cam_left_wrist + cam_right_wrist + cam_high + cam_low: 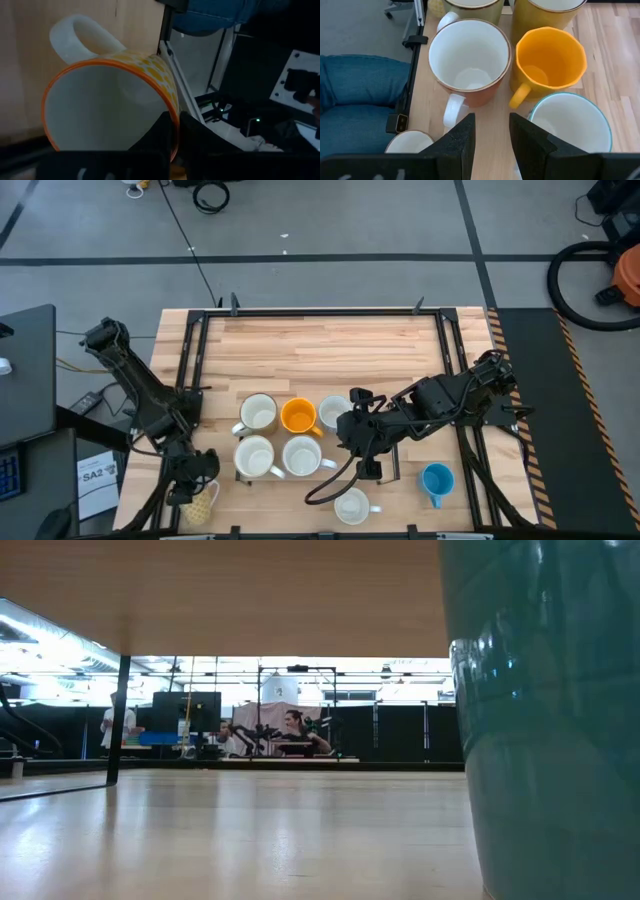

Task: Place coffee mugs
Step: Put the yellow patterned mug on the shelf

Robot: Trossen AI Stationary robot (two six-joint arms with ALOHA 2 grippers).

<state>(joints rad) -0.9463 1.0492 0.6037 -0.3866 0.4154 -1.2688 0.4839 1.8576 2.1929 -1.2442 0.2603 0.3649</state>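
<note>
At the table's near left corner the left gripper (197, 492) pinches the rim of the yellow-patterned white-handled ceramic mug (201, 502), while the right gripper (362, 442) hovers with fingers parted, empty, over the clustered mugs (285, 436) mid-table.

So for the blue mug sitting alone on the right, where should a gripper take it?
Probably by the rim, from straight above. The blue mug stands upright with its mouth open upward and free space around it, so one finger can drop inside and one outside. Its handle points toward the table's near edge; gripping the wall away from it avoids fouling.
</note>
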